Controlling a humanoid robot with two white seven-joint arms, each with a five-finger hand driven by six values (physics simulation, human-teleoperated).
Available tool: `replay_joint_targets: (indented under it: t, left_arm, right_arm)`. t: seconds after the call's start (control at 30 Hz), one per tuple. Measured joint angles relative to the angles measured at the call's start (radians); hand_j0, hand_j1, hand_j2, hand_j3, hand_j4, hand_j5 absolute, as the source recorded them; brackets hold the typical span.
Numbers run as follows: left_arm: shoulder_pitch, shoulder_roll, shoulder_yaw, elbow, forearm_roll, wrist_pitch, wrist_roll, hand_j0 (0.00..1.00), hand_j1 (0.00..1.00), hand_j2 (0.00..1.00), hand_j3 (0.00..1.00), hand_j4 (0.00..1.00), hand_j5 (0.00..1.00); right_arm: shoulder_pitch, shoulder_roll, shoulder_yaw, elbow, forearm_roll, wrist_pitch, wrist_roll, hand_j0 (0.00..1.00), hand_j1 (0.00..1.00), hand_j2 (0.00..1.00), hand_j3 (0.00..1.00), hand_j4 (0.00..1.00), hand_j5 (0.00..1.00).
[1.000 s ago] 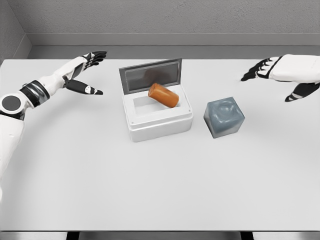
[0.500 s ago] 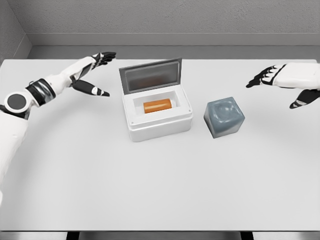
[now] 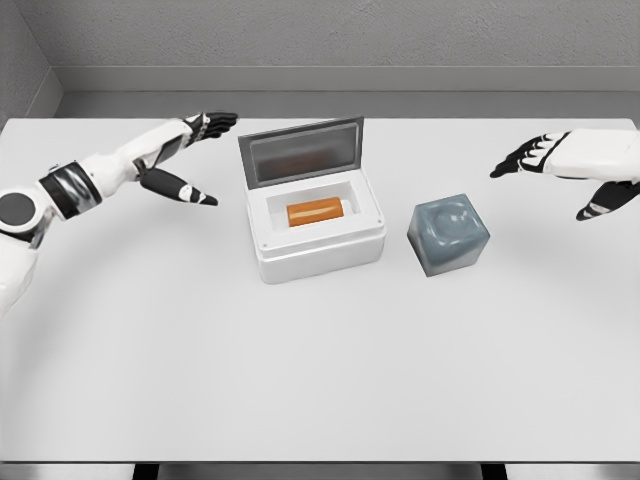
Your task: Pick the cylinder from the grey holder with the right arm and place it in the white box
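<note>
Cylinder (image 3: 315, 212): orange, lies on its side inside the white box's cavity, long axis running left-right, flat on the bottom.
White box (image 3: 318, 252): centre of the white table (image 3: 300, 370), lid (image 3: 302, 152) hinged open and standing up at the back.
Grey holder (image 3: 448, 233): cube-shaped block just right of the box, not touching it; top recess looks empty.
Right hand (image 3: 560, 168): up at the far right edge, well apart from holder and box, fingers spread wide, holds nothing.
Left hand (image 3: 190, 150): left of the box near the lid's left edge, fingers extended and open, holds nothing, no contact with the box visible.
Progress: looks essentially done; the cylinder is out of the holder and sits in the box, and no hand is on it.
Left to do: nothing of the pick or the place, judging by the layout. Maybe only arm retreat to rest; closing the lid is not asked for in the task.
Risk: low; the cylinder appears settled and sits below the box rim.
</note>
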Motion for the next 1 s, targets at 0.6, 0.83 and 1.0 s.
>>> replay_joint_targets:
  t: [0.6,0.83,1.0]
  left_arm:
    - [0.018,0.048,-0.064,-0.167,0.086,0.046,0.0,1.0,1.0,1.0,1.0,1.0,1.0]
    - [0.035,0.088,-0.074,-0.227,0.115,0.046,0.0,1.0,1.0,1.0,1.0,1.0,1.0]
    - [0.044,0.111,-0.074,-0.257,0.132,0.046,0.0,1.0,1.0,1.0,1.0,1.0,1.0]
  right_arm:
    - [-0.005,-0.002,-0.001,-0.005,-0.004,0.0,-0.003,1.0,1.0,1.0,1.0,1.0,1.0]
    - [-0.006,-0.002,-0.001,-0.005,-0.005,0.0,-0.002,1.0,1.0,1.0,1.0,1.0,1.0]
    - [-0.006,-0.002,-0.001,-0.004,-0.005,0.0,-0.002,1.0,1.0,1.0,1.0,1.0,1.0]
